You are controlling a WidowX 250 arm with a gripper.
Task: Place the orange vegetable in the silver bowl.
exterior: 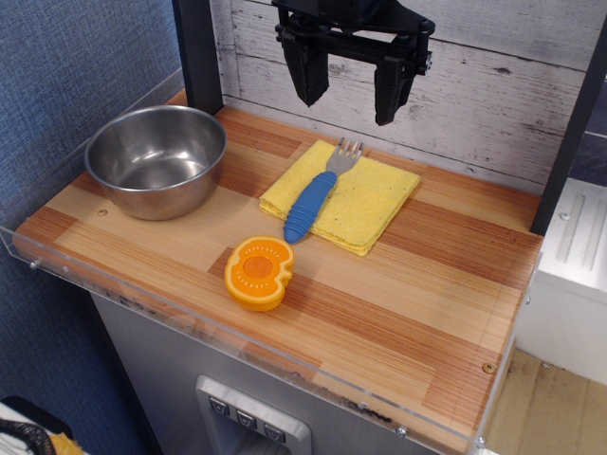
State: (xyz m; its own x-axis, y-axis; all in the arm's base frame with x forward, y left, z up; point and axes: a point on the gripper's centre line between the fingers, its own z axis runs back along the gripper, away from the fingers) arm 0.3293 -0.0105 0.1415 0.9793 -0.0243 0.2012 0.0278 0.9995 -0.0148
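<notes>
**Orange vegetable on counter, gripper aloft and empty**

Nearest the camera: orange vegetable (pixel 259 273), a lobed half lying cut face up on the front part of the wooden counter (pixel 417 284), touching nothing.

Remaining items, largest first:

- Wooden counter: striped planks, with a clear plastic rim along its front and left edges.
- Silver bowl (pixel 156 159): upright at the back left, nothing inside, well apart from the orange vegetable.
- Gripper (pixel 351 90): black, hanging above the back of the counter, fingers spread wide with nothing between them. The orange vegetable lies well forward of it and slightly left.
- Yellow cloth (pixel 365 199): folded square, mid-counter, beneath the gripper.
- Fork (pixel 313 201): blue handle, grey tines, lying on the cloth's left part, handle end toward the orange vegetable.
</notes>
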